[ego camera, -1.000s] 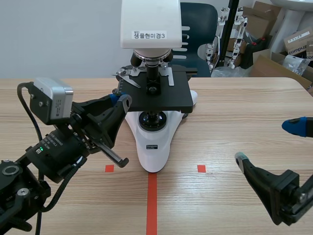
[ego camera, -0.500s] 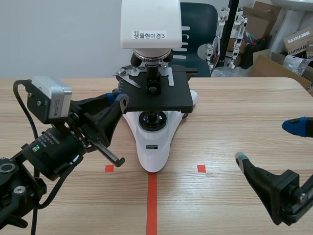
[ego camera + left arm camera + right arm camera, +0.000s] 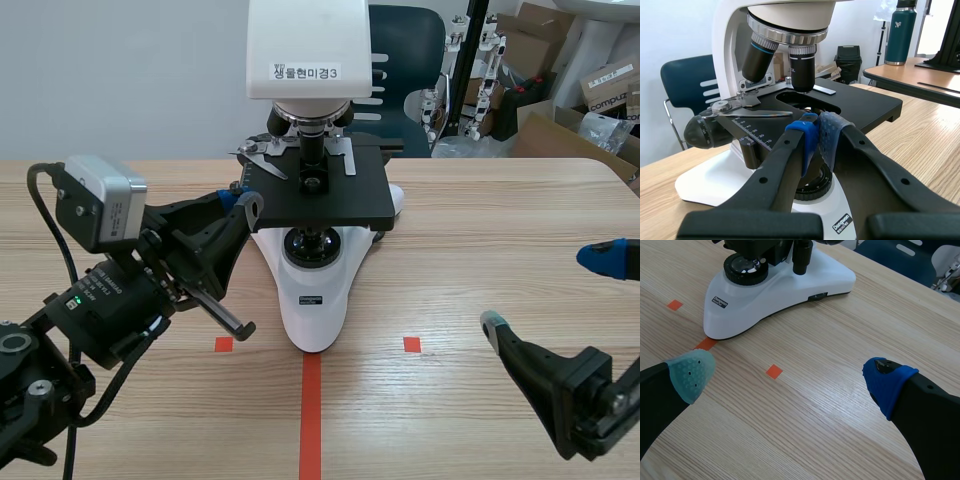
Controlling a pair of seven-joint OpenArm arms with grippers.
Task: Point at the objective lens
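Note:
A white microscope [image 3: 312, 285] with a black stage [image 3: 325, 190] stands mid-table. Its objective lenses hang under the head; the one over the stage is a black barrel [image 3: 802, 67] [image 3: 309, 145], with a second angled one [image 3: 759, 57] beside it. My left gripper [image 3: 243, 204] [image 3: 818, 131] is shut, pads pressed together, tips raised at the stage's left edge, aimed toward the lenses and a short way from them. My right gripper [image 3: 560, 290] [image 3: 790, 375] stands open, raised, at the right, nothing between its fingers, well clear of the microscope base [image 3: 775, 287].
A dark blue chair [image 3: 405, 60] stands behind the table. Cardboard boxes [image 3: 590, 90] and clutter fill the back right. Bare wooden table [image 3: 480, 240] spreads right of the microscope. A slide clip [image 3: 747, 107] and focus knob [image 3: 702, 131] sit on the stage's left side.
Over the second, the left arm's body shifted slightly left and settled; its gripper stays at the stage edge. The right arm has not moved.

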